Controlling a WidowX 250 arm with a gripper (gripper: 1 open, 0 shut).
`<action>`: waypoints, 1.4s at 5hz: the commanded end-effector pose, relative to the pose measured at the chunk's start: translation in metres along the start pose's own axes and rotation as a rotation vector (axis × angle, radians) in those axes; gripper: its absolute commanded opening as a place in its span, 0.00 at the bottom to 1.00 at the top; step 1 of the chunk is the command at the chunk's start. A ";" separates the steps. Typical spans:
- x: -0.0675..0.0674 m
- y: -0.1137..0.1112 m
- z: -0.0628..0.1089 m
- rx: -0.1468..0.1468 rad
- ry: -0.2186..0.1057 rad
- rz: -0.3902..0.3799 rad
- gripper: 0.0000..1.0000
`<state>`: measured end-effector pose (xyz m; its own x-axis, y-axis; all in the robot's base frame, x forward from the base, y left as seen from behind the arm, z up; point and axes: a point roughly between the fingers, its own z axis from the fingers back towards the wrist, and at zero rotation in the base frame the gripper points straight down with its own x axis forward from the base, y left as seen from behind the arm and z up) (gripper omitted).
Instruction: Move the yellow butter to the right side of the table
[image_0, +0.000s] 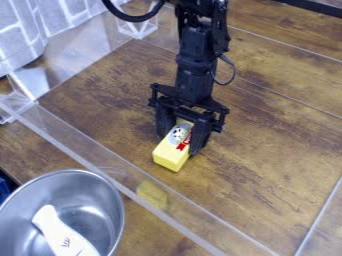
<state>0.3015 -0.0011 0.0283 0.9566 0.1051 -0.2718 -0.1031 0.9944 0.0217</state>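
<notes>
The black robot gripper has its fingers pinching the small bright yellow rectangular butter block mid-worktop. Lift cleanly, then carry toward three o'clock across the dark brown wood-grain worktop, keeping the pinch firm.

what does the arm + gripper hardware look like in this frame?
All black. The arm is a slim column of boxy segments, with a black cable looping out near the top. The gripper hangs from a wide black crossbar with two thin black fingers. No markings readable at this resolution.
</notes>
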 end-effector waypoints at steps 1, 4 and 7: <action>0.006 -0.001 0.020 -0.009 -0.065 0.001 0.00; 0.005 -0.003 0.025 -0.013 -0.066 0.000 0.00; 0.005 -0.004 0.028 -0.017 -0.066 -0.001 0.00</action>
<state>0.3022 -0.0033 0.0327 0.9524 0.1096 -0.2845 -0.1099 0.9938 0.0148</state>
